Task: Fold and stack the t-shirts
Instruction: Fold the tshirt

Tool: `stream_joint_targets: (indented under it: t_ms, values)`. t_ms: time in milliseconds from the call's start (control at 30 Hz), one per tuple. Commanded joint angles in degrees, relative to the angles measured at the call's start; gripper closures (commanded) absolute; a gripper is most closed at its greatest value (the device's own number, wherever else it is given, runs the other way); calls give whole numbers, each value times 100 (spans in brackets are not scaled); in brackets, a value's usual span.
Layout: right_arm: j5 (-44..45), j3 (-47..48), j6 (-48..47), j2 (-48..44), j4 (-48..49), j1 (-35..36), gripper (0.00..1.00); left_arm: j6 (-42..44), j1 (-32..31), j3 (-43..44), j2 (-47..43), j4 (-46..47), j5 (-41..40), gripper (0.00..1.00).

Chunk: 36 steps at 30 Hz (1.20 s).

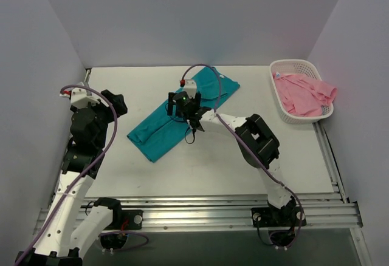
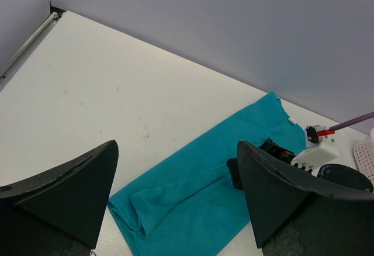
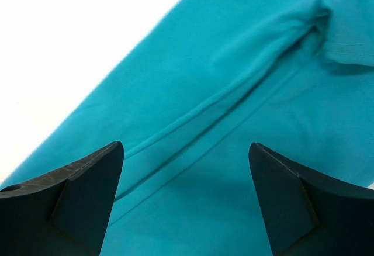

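The teal t-shirt (image 1: 155,135) lies on the white table, folded lengthwise into a long diagonal strip, with its neck end at the back right. It also shows in the left wrist view (image 2: 193,186), with its small white label (image 2: 294,121), and in the right wrist view (image 3: 234,92). My right gripper (image 1: 193,125) is open and empty just above the middle of the strip, its jaws straddling a lengthwise fold (image 3: 186,148). My left gripper (image 1: 118,104) is open and empty, raised to the left of the shirt (image 2: 177,145). The pink t-shirt (image 1: 304,93) lies crumpled in the basket.
The white lattice basket (image 1: 292,64) stands at the back right by the right wall. Grey walls close in the table on the left, back and right. A metal rail (image 1: 200,208) runs along the near edge.
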Motion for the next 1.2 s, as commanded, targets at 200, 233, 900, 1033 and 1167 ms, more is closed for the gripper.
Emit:
stream_joint_targets:
  t_ms: [200, 233, 900, 1033, 1167]
  values:
    - [624, 395, 110, -959, -770, 1259, 36, 60, -42, 21, 12, 251, 34, 8]
    - [641, 386, 155, -959, -831, 1322, 47, 51, -33, 21, 21, 269, 51, 8]
    - [-53, -230, 911, 52, -286, 1963, 100, 34, -191, -14, 232, 436, -1, 9]
    - [-88, -282, 981, 236, -269, 2113, 100, 42, -209, -23, 241, 445, -19, 9]
    - [-97, -589, 1087, 167, -216, 2140, 100, 60, -218, -32, 215, 427, -54, 9]
